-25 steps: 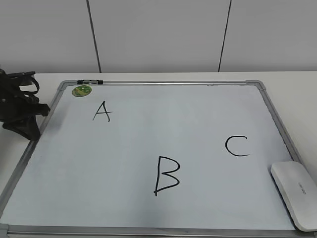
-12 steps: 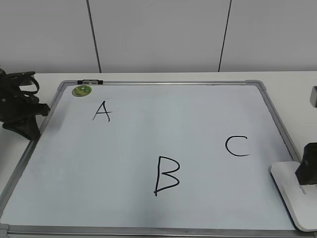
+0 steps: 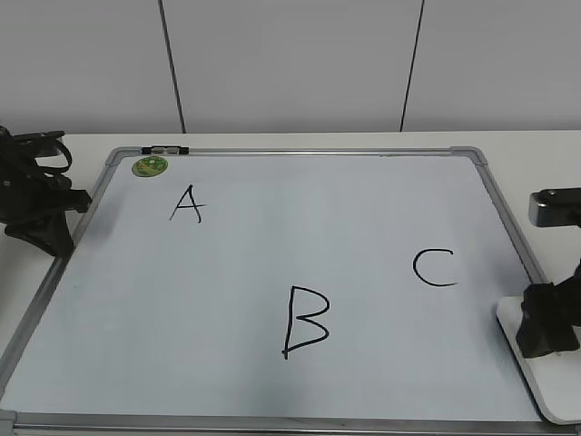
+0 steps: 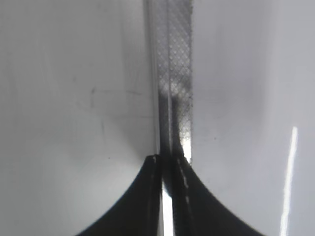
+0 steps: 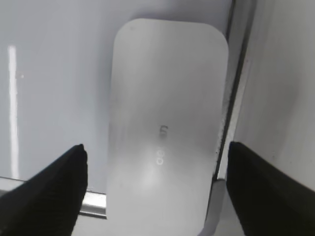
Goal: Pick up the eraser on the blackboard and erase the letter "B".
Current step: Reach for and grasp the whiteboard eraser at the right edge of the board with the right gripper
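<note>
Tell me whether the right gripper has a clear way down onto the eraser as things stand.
Probably yes. The right gripper is open with one finger on each side of the eraser, and nothing lies between them. The blackboard frame runs close along one side, which might hinder that finger.

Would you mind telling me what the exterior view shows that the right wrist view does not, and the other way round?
Only the exterior view shows the letters A, B and C, the green magnet and the left claw. Only the right wrist view shows the right claw open, its fingers straddling the eraser, and the faint print on top. Both show the eraser, the right claw and the blackboard frame.
</note>
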Action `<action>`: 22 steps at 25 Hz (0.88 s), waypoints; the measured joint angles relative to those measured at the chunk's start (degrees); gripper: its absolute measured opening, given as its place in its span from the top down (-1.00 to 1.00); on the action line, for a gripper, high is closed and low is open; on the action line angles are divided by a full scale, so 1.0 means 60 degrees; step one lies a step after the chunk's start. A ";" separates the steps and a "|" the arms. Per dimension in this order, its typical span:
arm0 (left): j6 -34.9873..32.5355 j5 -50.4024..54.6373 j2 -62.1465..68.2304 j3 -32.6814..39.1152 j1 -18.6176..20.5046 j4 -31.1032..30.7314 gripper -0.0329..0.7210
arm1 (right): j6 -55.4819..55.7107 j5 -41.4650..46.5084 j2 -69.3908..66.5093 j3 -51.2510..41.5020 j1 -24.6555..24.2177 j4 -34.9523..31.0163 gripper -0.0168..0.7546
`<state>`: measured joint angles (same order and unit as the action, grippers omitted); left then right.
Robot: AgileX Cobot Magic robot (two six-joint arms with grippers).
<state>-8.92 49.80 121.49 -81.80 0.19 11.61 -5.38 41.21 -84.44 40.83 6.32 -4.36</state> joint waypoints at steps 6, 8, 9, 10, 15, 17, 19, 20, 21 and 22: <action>0.0000 0.0000 0.0000 0.0000 0.0000 0.0000 0.88 | -0.0020 -0.0476 -0.0766 0.0017 0.0000 -0.0016 -0.80; 0.0000 0.0000 0.0000 0.0000 0.0000 0.0000 0.88 | -0.0020 -0.0554 -0.0948 0.0017 0.0000 -0.0016 -0.80; 0.0000 0.0000 0.0000 0.0000 0.0000 0.0000 0.88 | -0.0020 -0.0621 -0.1034 0.0017 0.0000 -0.0016 -0.79; 0.0000 0.0000 0.0000 0.0000 0.0000 0.0000 0.88 | -0.0020 -0.0678 -0.1110 0.0017 0.0000 -0.0016 -0.78; 0.0000 0.0000 0.0000 0.0000 0.0000 0.0000 0.88 | -0.0020 -0.0735 -0.1239 0.0035 0.0000 -0.0016 -0.54; 0.0000 0.0000 0.0000 0.0000 0.0000 0.0000 0.88 | -0.0020 -0.0735 -0.1239 0.0035 0.0000 -0.0034 -0.46; 0.0000 0.0000 0.0000 0.0000 0.0000 0.0000 0.88 | -0.0020 -0.0735 -0.1255 0.0047 0.0000 -0.0034 -0.46; 0.0000 0.0000 0.0000 0.0000 0.0000 0.0000 0.88 | -0.0020 -0.0735 -0.1255 0.0047 0.0000 -0.0034 -0.46; 0.0000 0.0000 0.0000 0.0000 0.0000 0.0000 0.88 | -0.0020 -0.0735 -0.1255 0.0047 0.0000 -0.0034 -0.46; 0.0000 0.0000 0.0000 0.0000 0.0000 0.0000 0.88 | -0.0020 -0.0735 -0.1255 0.0047 0.0000 -0.0034 -0.46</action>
<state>-8.92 49.80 121.49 -81.80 0.19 11.61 -5.50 36.79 -91.97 41.11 6.32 -4.56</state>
